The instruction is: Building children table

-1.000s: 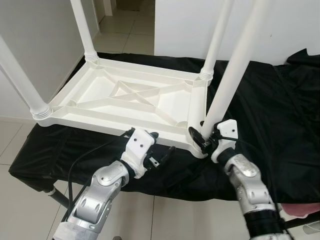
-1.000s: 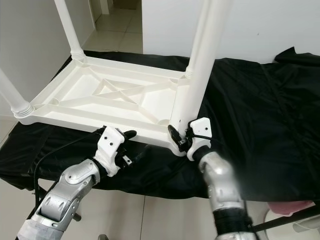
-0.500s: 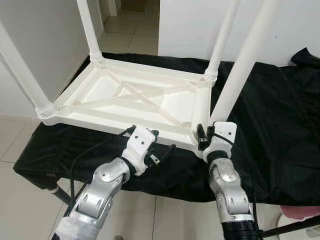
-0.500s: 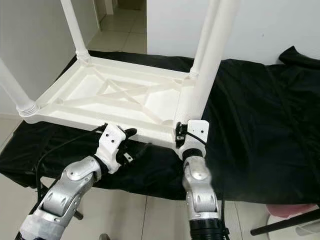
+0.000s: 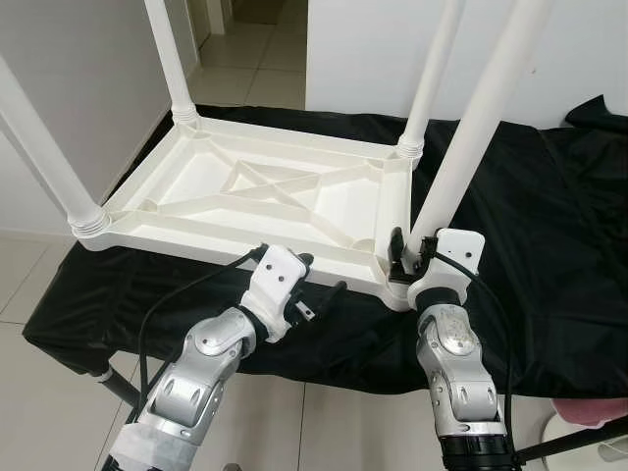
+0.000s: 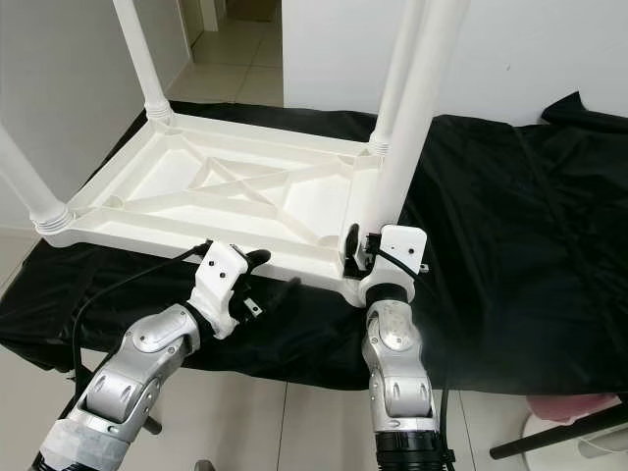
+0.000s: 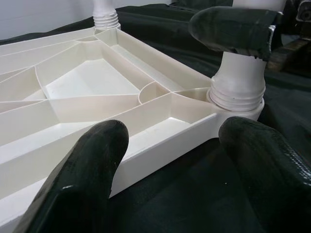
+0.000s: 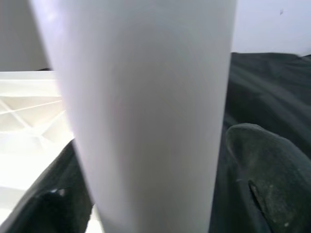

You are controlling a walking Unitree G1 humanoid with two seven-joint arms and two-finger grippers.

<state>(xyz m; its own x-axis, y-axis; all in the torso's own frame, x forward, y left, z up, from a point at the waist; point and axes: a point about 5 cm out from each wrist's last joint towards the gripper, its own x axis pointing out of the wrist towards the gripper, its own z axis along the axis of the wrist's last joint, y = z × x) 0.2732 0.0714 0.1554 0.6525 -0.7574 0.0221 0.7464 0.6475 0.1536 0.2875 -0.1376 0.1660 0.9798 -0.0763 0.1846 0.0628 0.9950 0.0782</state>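
- The white children's table [image 5: 265, 191] lies upside down on a black cloth [image 5: 549, 226], with its four legs pointing up.
- The right gripper [image 5: 407, 257] sits at the table's near right corner, its fingers [image 8: 262, 179] on either side of the near right leg [image 5: 471, 128], close around the base.
- The left gripper [image 5: 316, 299] hovers just before the table's near edge, fingers [image 7: 82, 179] spread apart and holding nothing.
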